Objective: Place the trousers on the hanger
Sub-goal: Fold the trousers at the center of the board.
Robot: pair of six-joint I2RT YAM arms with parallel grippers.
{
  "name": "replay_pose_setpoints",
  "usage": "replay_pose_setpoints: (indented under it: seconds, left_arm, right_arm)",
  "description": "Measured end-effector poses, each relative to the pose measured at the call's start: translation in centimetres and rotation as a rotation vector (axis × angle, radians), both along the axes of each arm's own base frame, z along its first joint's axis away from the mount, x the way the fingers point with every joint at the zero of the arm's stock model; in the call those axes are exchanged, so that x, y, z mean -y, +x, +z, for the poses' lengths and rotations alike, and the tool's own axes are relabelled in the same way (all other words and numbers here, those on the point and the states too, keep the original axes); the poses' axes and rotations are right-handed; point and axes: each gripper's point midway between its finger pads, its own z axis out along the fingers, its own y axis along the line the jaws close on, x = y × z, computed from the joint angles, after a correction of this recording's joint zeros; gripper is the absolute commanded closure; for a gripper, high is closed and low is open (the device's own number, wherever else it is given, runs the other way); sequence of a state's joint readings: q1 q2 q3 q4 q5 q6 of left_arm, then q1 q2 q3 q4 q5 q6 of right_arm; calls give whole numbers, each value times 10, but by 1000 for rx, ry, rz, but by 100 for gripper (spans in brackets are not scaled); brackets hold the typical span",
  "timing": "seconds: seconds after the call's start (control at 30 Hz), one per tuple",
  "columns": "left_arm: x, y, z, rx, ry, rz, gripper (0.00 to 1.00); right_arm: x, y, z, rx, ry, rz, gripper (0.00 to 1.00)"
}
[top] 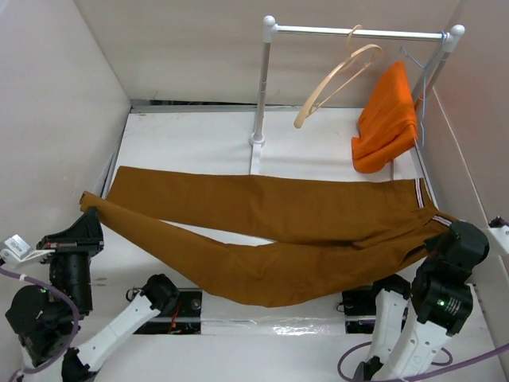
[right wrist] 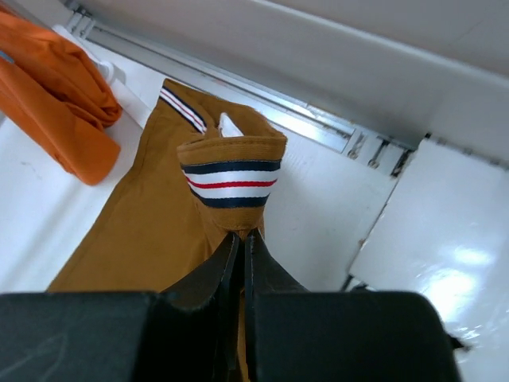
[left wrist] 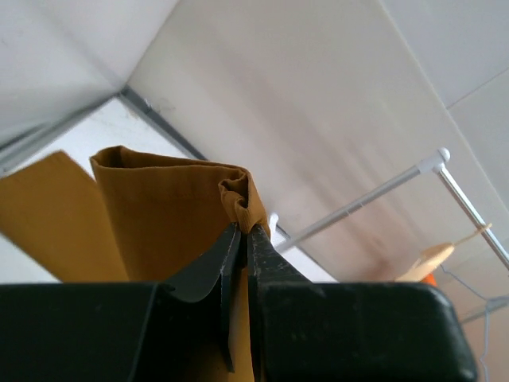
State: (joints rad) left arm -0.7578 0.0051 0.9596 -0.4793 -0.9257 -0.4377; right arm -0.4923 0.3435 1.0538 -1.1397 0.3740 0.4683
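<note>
At 12 o'clock we count one wooden hanger (top: 324,81); one trousers (top: 262,211) pinched by left gripper (left wrist: 242,231) at 9, right gripper (right wrist: 241,235) at 3.

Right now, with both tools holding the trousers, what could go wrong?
The left tool pinches only a small fold of the trousers at the leg end; it may slip in a lift. The right tool grips just the waistband edge. The hanger hangs beside the orange garment, which could snag.
</note>
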Motion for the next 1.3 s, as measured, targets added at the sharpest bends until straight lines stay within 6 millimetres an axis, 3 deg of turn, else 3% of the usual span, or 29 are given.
replay_pose_setpoints:
  seconds: [0.17,0.33,0.47,0.67,0.8,0.9,1.0,1.1,1.2,1.3]
  left_arm:
    - [-15,3,-15,-77,-64,-46,100]
    - [-33,4,-13,-86,-119,-46,100]
    - [-39,5,-11,-111,-106,7,100]
    - [-16,26,-2,-197,17,3,100]
    - [-8,33,2,-199,57,-4,100]
    - [-3,38,6,-198,106,44,100]
    - [15,45,4,-207,152,33,100]
    - [39,53,4,-230,220,43,100]
    - [81,65,4,-259,312,57,100]
    - [131,81,-13,-293,437,69,100]
  right_arm:
    - [4,7,5,-104,-30,58,99]
    - [4,16,18,-155,-67,126,97]
    - [12,50,17,-210,-65,170,99]
    - [36,125,-26,-380,13,219,100]
    - [66,172,-61,-473,102,219,100]
    - [79,194,-91,-520,149,226,100]
    - [83,209,-112,-536,185,245,100]
    - [83,222,-120,-514,203,259,100]
    - [83,230,-120,-481,206,261,100]
    - [82,236,-121,-444,210,262,100]
